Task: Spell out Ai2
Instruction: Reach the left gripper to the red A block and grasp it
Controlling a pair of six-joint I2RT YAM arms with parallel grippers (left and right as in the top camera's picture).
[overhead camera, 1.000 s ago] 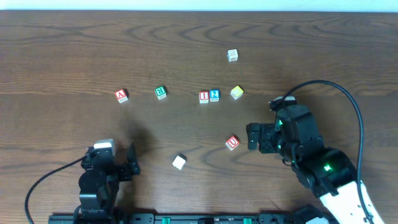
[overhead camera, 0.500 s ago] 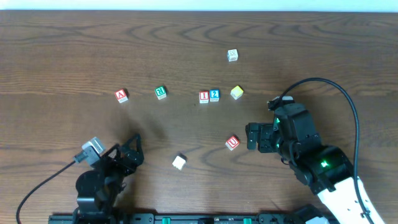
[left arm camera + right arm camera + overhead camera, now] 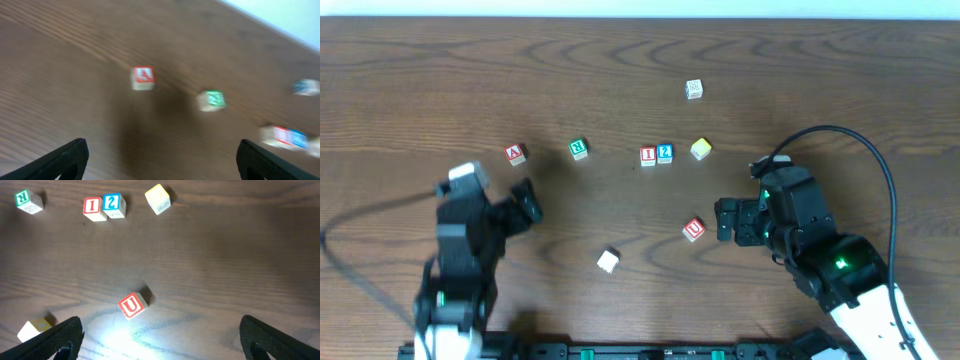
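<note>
A block (image 3: 515, 153) sits on the surface (image 3: 410, 90) well left of the touching I block (image 3: 647, 155) and 2 block (image 3: 665, 152), with the R block (image 3: 579, 149) between. Left jaws are released and empty, near the A on the robot's side, and the blurred wrist view shows the A ahead of their gap; right jaws are released and empty beside the U block (image 3: 693, 229), apart from it. Versus 0.5 s ago, the left jaws have advanced from the near edge toward the A, while the right jaws and all blocks are unchanged.

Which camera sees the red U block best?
The right wrist camera. There the U block is close and sharp, and its red letter is easy to read. The overhead camera also shows the U block, but much smaller. The left wrist camera is blurry and does not show it at all.
</note>
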